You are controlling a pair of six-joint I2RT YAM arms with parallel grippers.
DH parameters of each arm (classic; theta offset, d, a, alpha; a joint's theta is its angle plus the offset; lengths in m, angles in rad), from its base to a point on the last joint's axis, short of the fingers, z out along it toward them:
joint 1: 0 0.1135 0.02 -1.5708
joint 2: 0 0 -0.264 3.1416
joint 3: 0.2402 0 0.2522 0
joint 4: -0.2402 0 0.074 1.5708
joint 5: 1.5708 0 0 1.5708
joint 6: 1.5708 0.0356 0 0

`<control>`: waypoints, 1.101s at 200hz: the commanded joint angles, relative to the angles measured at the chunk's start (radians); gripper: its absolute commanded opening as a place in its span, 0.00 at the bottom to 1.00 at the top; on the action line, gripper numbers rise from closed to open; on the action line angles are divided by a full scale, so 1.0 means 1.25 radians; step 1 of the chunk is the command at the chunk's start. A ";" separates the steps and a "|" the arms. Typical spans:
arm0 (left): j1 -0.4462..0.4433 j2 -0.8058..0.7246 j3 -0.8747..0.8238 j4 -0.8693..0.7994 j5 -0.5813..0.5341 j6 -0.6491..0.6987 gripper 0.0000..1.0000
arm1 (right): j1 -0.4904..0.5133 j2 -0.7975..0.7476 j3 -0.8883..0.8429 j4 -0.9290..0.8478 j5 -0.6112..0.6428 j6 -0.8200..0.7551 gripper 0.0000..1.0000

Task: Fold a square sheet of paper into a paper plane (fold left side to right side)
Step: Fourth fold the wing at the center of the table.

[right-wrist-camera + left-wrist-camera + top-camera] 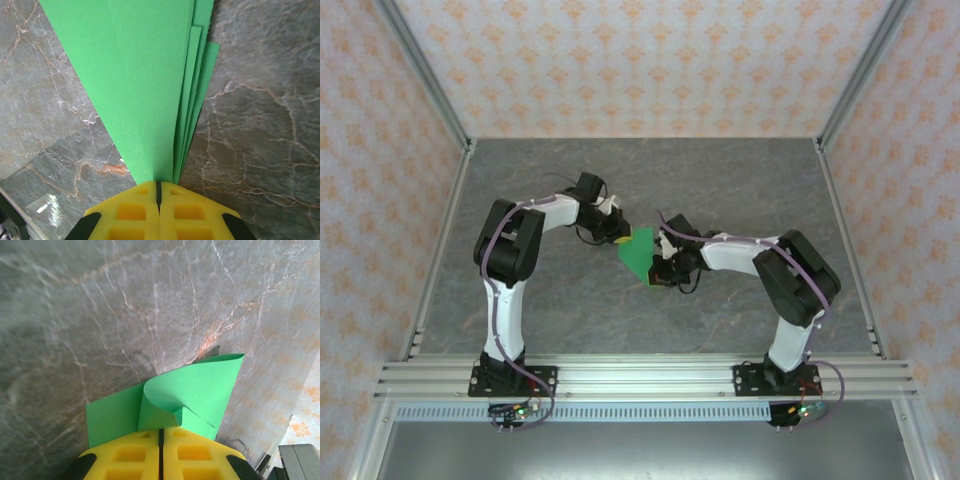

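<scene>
- The patterned walls (pixel 640 60), pale pink with orange motifs, stand on three sides, well beyond both sets of jaws
- The grey marbled table (pixel 570 310) spreads out below and ahead of both sets of jaws, its pale and rust-coloured veins sharp in the wrist views
- An aluminium rail (pixel 650 380) runs along the near edge, far behind the jaws, and carries both arm bases
- The left arm (pixel 505 255) and the right arm (pixel 790 275) rise from the rail and bend inward, so the two sets of jaws face each other closely over the middle of the table
- The green sheet of paper (pixel 638 254) is folded into a smaller creased shape and sits between the two sets of jaws, caught by both; I cannot tell whether any part of it touches the table
- The left gripper (pixel 161 432) has its yellow jaws pressed together on the paper, with only a thin dark seam between them
- Directly ahead of these jaws the paper curls up into a soft loop; a flatter layer spreads to the left of them, and a pointed corner reaches ahead and to the right
- The right gripper (pixel 158 185) also has its yellow jaws closed tight, pinching the narrow end of the paper
- From this pinch the paper fans out ahead, widening as it goes: a broad smooth face lies ahead and to the left of the seam, and several thin stacked edges lie just to the right of it
</scene>
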 commanded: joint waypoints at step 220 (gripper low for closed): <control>-0.079 -0.070 -0.098 0.129 -0.128 -0.043 0.10 | 0.005 0.054 -0.034 -0.137 0.096 0.008 0.00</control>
